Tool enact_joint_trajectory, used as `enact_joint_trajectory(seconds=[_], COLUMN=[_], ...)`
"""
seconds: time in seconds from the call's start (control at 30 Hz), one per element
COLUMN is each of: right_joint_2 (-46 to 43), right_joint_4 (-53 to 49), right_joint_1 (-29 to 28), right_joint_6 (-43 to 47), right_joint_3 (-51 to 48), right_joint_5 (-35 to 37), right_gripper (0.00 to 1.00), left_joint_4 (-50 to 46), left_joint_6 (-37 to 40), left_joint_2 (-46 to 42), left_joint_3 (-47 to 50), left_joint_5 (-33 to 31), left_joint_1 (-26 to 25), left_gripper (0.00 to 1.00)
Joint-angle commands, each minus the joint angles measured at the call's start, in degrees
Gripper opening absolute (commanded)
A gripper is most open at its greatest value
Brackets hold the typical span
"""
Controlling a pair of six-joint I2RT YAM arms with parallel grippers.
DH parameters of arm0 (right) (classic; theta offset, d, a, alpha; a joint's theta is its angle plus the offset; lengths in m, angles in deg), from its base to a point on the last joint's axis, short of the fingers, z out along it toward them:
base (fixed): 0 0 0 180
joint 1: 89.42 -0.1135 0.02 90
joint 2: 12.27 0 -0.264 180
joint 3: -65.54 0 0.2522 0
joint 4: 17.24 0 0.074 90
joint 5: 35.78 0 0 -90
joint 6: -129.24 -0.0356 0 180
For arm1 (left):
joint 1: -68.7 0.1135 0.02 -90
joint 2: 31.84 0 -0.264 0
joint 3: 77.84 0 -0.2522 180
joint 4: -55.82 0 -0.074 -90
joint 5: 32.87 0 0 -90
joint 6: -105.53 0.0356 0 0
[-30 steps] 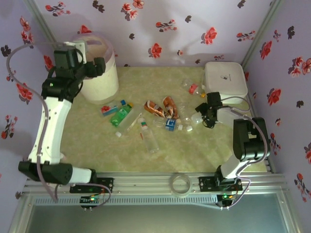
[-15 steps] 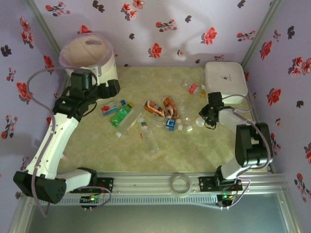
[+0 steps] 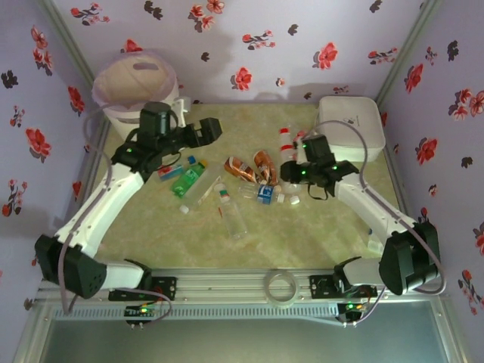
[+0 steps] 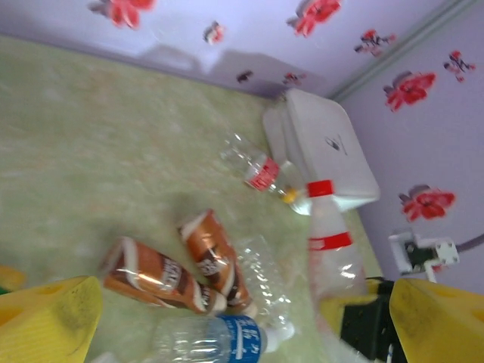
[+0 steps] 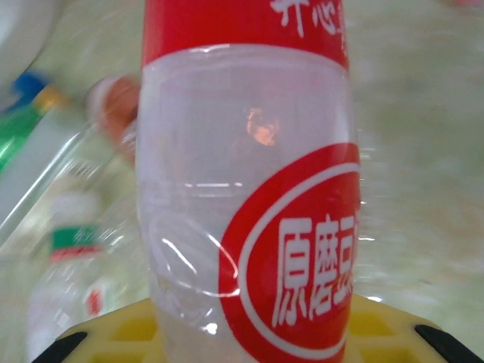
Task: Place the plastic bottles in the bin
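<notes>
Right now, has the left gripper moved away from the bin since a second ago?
Yes. The left gripper has swung right and toward the near edge, clear of the bin.

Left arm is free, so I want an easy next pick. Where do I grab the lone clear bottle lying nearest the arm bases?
Take the clear bottle across the middle of its body. Come straight down with the left gripper open, its fingers on either side of the long axis. It lies flat, apart from the other bottles, with table showing along both long sides.
</notes>
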Motion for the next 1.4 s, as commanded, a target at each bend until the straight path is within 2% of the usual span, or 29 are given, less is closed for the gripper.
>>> enact_joint_trajectory(seconds=[0.0,0.1,0.3,0.47,0.7,0.93,1.13,1.23,1.33,1.37], right_joint_2=[-1.78,-1.7,-0.13,1.03,1.99,3.82,4.52,4.17,3.79,3.64], right_joint_4=[5.14,11.34,16.71,16.64,19.6,20.03,19.75,19.85,19.67,19.51], right_joint_1=[-2.56,-3.84,-5.76,-7.69,-9.04,-9.89,-10.19,-10.19,-10.19,-10.19], right_joint_6=[7.96,6.04,4.83,5.66,4.7,4.63,4.78,4.85,4.91,5.12], right_joint_3=[-0.62,-1.95,-1.91,-1.14,-1.29,-0.49,-0.31,-0.58,-0.59,-0.59], right_joint_5=[-6.97,-11.46,-13.79,-12.81,-11.55,-10.33,-9.33,-8.94,-9.04,-9.11], right_gripper=[0.36,0.36,0.36,0.36,0.36,0.37,0.39,0.4,0.48,0.58], left_joint_4=[8.45,12.18,23.79,26.87,28.09,32.89,33.08,33.18,33.42,33.65], left_joint_6=[-3.65,-5.2,-12.5,-16.44,-17.87,-21.37,-21.85,-22.08,-22.34,-22.52], left_joint_2=[1.87,2.68,6.16,9.78,12.96,13.82,14.3,14.48,14.69,14.66], left_joint_3=[1.66,3.71,9.84,10.2,8.16,9.68,9.76,9.76,9.92,10.02], left_joint_5=[5.1,5.19,8.13,8.25,9.85,11.02,10.98,10.99,10.93,10.9], left_joint_1=[-1.85,-2.83,-4.52,-5.22,-6.66,-6.62,-6.64,-6.52,-6.28,-6.18], left_gripper=[1.0,1.0,1.0,1.0,0.9,0.69,0.37,0.3,0.29,0.28])
